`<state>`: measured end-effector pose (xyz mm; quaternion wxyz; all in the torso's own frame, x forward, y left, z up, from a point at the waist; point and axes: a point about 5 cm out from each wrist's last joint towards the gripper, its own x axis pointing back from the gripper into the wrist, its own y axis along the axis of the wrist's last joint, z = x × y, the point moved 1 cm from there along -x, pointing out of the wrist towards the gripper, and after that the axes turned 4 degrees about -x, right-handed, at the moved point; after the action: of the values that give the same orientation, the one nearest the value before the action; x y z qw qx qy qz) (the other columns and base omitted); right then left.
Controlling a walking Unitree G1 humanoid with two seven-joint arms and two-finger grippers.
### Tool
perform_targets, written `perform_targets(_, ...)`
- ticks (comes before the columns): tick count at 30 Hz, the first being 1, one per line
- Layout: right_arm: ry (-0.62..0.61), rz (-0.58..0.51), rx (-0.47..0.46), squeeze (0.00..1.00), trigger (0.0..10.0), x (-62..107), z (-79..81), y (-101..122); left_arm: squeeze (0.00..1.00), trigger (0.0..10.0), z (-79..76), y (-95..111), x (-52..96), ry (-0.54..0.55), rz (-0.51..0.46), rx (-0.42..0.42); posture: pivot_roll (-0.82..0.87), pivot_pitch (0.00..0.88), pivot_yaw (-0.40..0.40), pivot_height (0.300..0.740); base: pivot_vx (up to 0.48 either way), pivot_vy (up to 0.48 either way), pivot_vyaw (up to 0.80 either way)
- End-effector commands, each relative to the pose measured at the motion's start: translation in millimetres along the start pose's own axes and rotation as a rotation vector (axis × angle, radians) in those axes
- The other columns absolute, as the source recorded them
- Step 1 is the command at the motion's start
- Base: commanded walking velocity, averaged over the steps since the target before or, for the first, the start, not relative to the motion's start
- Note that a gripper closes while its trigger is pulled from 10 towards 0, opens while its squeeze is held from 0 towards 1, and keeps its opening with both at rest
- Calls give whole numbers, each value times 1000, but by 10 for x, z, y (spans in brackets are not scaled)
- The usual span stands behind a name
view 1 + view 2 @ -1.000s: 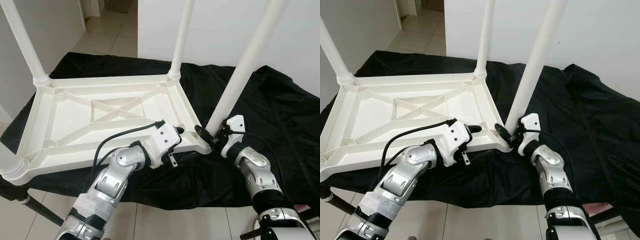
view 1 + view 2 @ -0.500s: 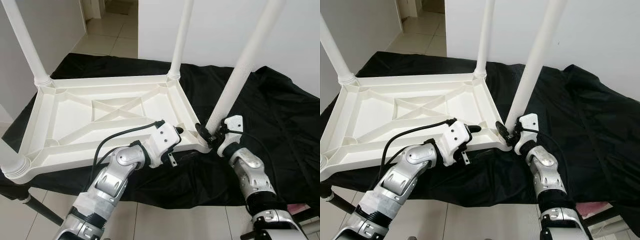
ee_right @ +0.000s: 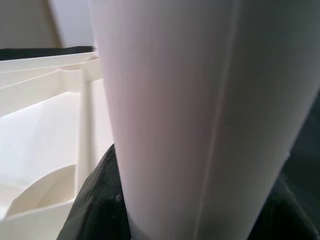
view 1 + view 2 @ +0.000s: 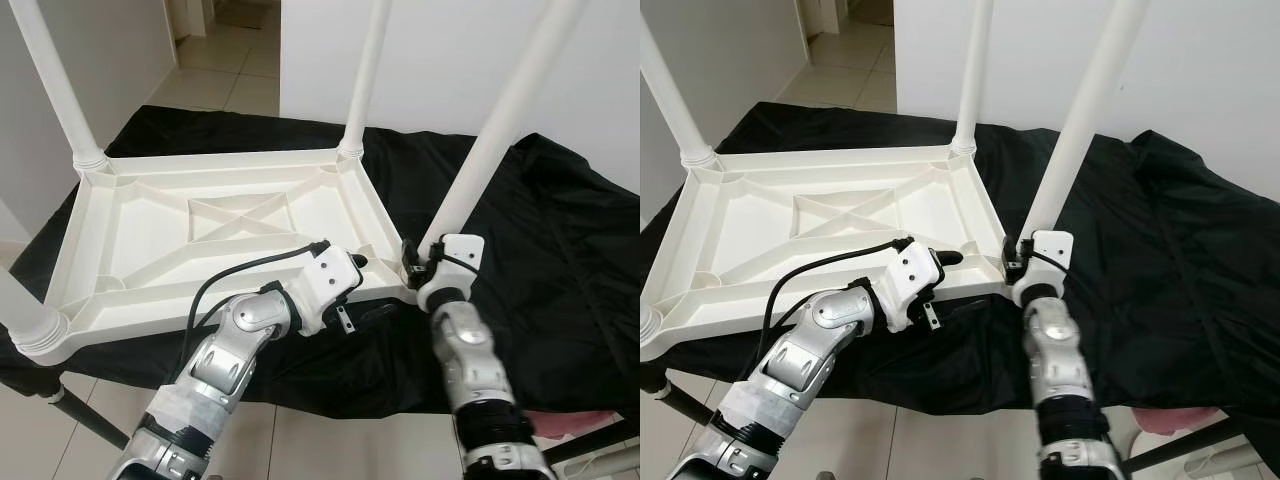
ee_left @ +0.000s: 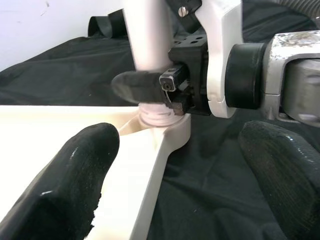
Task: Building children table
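Note:
A white plastic children table (image 4: 150, 240) lies upside down on a black cloth (image 4: 560, 230), its legs pointing up. My right gripper (image 4: 418, 262) is shut on the near-right leg (image 4: 500, 110) just above its socket at the table's near-right corner. That leg leans to the right. In the right wrist view the leg (image 3: 200, 110) sits between the black fingers (image 3: 95, 200). My left gripper (image 4: 355, 263) is open at the table's near rim, beside that corner. Its fingers (image 5: 75, 175) are spread wide, with the rim and the right gripper's finger (image 5: 137, 86) ahead of them.
Three other legs stand in their sockets: far left (image 4: 55, 85), far right (image 4: 365, 70), near left (image 4: 20, 310). A white wall (image 4: 450, 50) rises behind the cloth, and tiled floor (image 4: 220, 70) lies at the back left. A black support bar (image 4: 80, 420) slants below the cloth's near-left edge.
My right forearm has swung leftward and now sits straight below the leg's base, still shut on the leg. The left arm has stayed put. The camera has shifted slightly.

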<state>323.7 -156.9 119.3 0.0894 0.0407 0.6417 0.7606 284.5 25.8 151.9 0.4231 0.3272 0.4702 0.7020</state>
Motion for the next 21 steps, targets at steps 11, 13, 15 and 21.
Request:
perform_targets(11, -74, 34, -8, 0, 10000, 56, -42, -27, 0, 10000, -15, -31, 1, 28, 13, -3, -10, 0, -66, 740, 0, 0, 0)
perform_targets(13, -74, 32, -11, 0, 10000, 60, -21, -20, 0, 10000, -8, -29, 3, 32, 12, -2, -10, 0, -66, 740, 0, 0, 0)
perform_targets(15, -75, 26, -12, 0, 10000, 64, -1, -6, 0, 10000, -11, -30, 6, 33, 12, -2, -10, 0, -66, 740, 0, 0, 0)
perform_targets(21, -65, 5, -15, 1000, 10000, 58, -8, 43, 0, 10000, -24, -28, 2, 35, 10, 1, -10, 0, -69, 740, 0, 0, 0)
